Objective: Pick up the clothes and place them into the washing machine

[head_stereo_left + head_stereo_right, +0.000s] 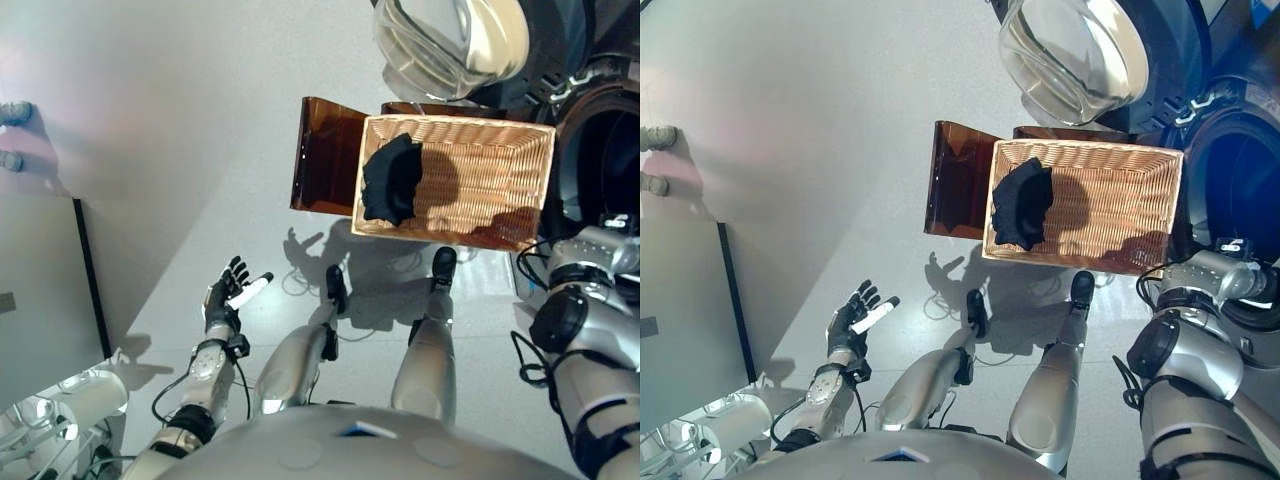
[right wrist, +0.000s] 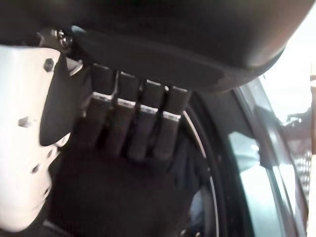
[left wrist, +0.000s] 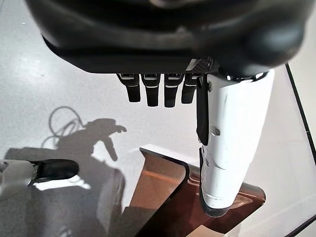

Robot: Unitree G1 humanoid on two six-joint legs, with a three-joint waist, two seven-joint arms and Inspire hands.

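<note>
Lying bunched against the left wall of the wicker basket [image 1: 520, 150] is a black garment [image 1: 391, 180], its top edge draped close to the rim at the basket's far-left corner; the rest of the basket's woven bottom is bare and partly in shadow. A second dark piece of cloth [image 2: 113, 197] shows in the right wrist view, where the right hand [image 2: 133, 128] has its fingers bent down onto it and the white-covered thumb beside it, at the dark round opening of the washing machine [image 1: 1240, 170]; the head views show only that arm's wrist at the drum's mouth, with the hand itself hidden. The machine's glass door [image 1: 1070, 55] stands swung open beyond the basket's far edge. The basket sits on a brown translucent stand [image 1: 322, 155], whose panel sticks out past the basket's left side. No readable writing appears on any of these things. The left hand [image 1: 228, 296] hangs over the pale floor [image 1: 180, 120], well apart from the basket, fingers straight and spread, thumb out, holding nothing. Wide bare floor lies to the left of the stand. A grey panel [image 1: 40, 300] with a dark edge bounds it at the near left.
</note>
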